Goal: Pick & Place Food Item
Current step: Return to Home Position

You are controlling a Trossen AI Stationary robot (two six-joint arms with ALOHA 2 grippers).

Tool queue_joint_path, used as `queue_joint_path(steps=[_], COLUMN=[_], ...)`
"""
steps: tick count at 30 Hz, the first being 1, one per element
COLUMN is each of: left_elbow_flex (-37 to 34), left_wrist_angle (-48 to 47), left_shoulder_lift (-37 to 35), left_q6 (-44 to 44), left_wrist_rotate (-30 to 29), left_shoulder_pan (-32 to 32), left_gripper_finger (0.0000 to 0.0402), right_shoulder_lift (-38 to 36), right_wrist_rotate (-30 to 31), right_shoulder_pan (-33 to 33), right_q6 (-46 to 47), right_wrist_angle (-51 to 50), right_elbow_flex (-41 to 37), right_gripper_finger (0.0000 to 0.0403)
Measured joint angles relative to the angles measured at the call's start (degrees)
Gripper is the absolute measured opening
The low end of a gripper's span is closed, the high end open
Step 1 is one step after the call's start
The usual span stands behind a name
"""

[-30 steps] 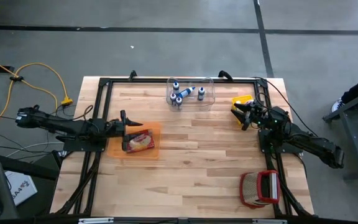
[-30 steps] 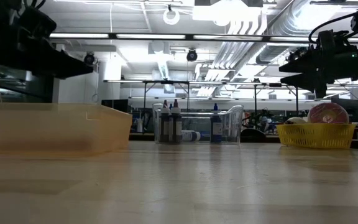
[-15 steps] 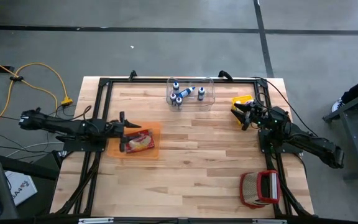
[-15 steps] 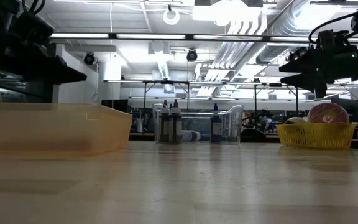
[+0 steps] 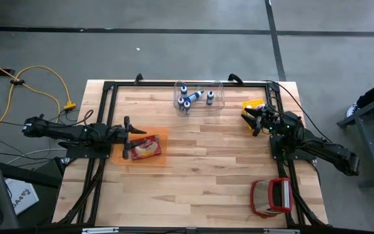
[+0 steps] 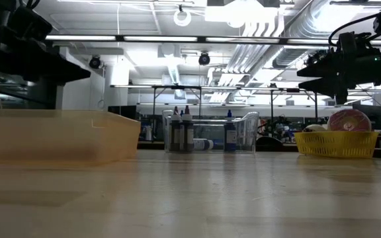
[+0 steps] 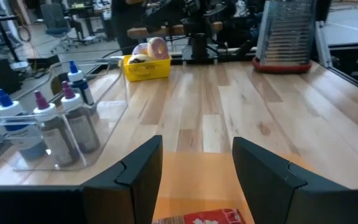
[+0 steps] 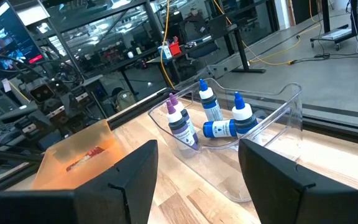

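Note:
A red and yellow food packet (image 5: 147, 149) lies flat on the floor of an orange see-through bin (image 5: 160, 138) at the table's left. Its top edge (image 7: 197, 218) shows between my left fingers. My left gripper (image 5: 137, 136) hangs open and level over the bin's left rim, above the packet and touching nothing. My right gripper (image 5: 247, 122) waits open in the air at the far right, beside a yellow basket (image 5: 254, 104). A pink doughnut (image 6: 348, 120) rests in that basket.
A clear bin (image 5: 200, 96) with several small bottles stands at the table's far middle. A red and white rack (image 5: 271, 197) lies at the near right corner. A black frame (image 5: 102, 117) runs around the table's edges. Bare wood (image 5: 200, 169) spans the middle.
My left gripper has drawn back a little toward the table's left edge, over the orange bin's left rim, and stays open. The packet and bin have not moved.

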Motion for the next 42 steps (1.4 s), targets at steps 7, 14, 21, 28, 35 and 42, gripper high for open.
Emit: queue_joint_path(steps=[7,14,21,28,35,42], left_elbow_flex=[-0.02,-0.02,-0.02,-0.02,-0.02,-0.02], left_wrist_angle=[-0.70,-0.87,-0.92,-0.95,-2.11,-2.12], left_shoulder_lift=[0.00,1.82,2.15,-2.03,-2.80,-2.62], left_q6=[2.05,2.24,0.97,1.08,0.39,-0.56], left_wrist_rotate=[5.38,5.73,5.73,6.96,13.36,13.31], left_shoulder_pan=[0.00,0.00,0.02,1.40,6.17,8.60], left_gripper_finger=[0.0188,0.0188,0.0188,0.0188,0.0188,0.0188], right_shoulder_lift=[0.00,0.00,0.00,0.00,0.00,0.00], right_wrist_rotate=[-0.02,0.00,-0.02,-0.02,0.00,0.00], right_shoulder_pan=[0.00,0.00,0.01,0.02,0.00,0.00], right_q6=[0.00,0.00,0.00,0.00,0.00,0.00], right_wrist_angle=[0.00,0.00,0.00,0.02,0.02,0.00], right_elbow_flex=[-0.02,-0.02,-0.01,0.00,-0.02,-0.02], right_gripper_finger=[0.0211,0.0211,0.0211,0.0211,0.0211,0.0211])
